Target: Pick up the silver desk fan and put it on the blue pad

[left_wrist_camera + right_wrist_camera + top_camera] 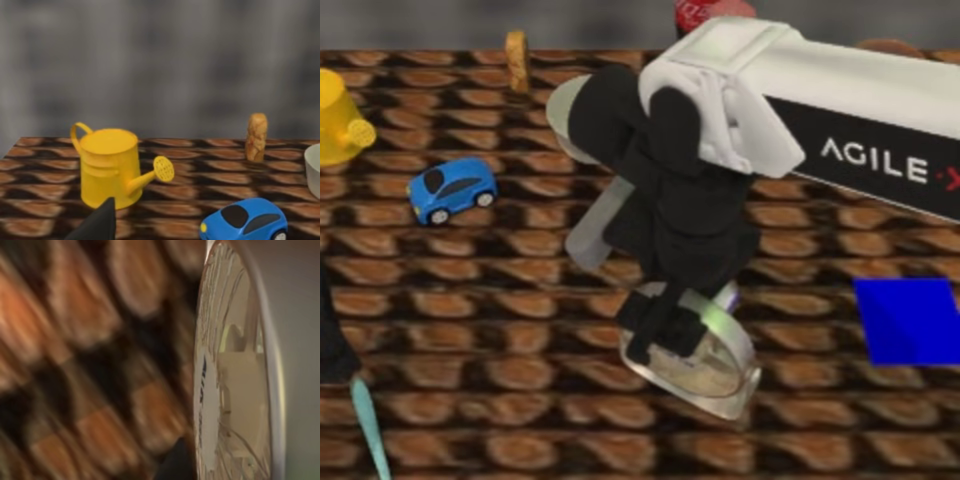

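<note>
The left hand point(338, 345) is parked at the worktop's point(520, 400) left edge, whether clenched or released I cannot tell, near a yellow watering can point(335, 118) and a blue toy car point(451, 188). At the centre, the right hand point(655, 325) grips the rim of the silver desk fan point(705, 360), a grey-white bowl point(565, 115) behind the arm. The blue pad point(910, 320) lies well apart at the right edge.

Silver desk fan point(705, 365) tilted, grille face up, mid-tabletop toward front edge. Blue pad point(910, 320) lay flat at right edge.
</note>
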`<state>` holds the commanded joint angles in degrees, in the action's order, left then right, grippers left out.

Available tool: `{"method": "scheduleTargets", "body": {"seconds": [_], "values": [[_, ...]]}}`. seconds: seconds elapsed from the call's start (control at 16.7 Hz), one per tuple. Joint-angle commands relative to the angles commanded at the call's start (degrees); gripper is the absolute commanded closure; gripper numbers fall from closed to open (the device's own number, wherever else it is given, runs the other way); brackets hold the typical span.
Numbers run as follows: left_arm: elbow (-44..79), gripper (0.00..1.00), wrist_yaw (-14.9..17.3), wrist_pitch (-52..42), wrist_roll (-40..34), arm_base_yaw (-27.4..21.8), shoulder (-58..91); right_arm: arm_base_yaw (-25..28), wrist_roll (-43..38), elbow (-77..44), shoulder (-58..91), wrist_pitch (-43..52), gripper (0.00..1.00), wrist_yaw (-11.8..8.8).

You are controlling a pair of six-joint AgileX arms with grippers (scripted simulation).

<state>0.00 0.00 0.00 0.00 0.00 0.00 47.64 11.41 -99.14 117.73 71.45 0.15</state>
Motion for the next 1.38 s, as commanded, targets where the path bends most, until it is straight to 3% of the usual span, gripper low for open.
{"method": "scheduleTargets", "body": {"seconds": [0.3, 0.36, 0.9, 1.38], "values": [[0.0, 0.0, 0.0, 0.0, 0.0, 0.0, 0.0, 0.0, 0.0, 0.0, 0.0, 0.0, 0.98, 0.0], [0.0, 0.0, 0.0, 0.0, 0.0, 0.0, 0.0, 0.0, 0.0, 0.0, 0.0, 0.0, 1.0, 0.0], [0.0, 0.0, 0.0, 0.0, 0.0, 0.0, 0.0, -0.1, 0.0, -0.2, 0.0, 0.2, 1.0, 0.0], [0.0, 0.0, 0.0, 0.0, 0.0, 0.0, 0.0, 0.3, 0.0, -11.6, 0.2, 11.4, 1.0, 0.0]]}}
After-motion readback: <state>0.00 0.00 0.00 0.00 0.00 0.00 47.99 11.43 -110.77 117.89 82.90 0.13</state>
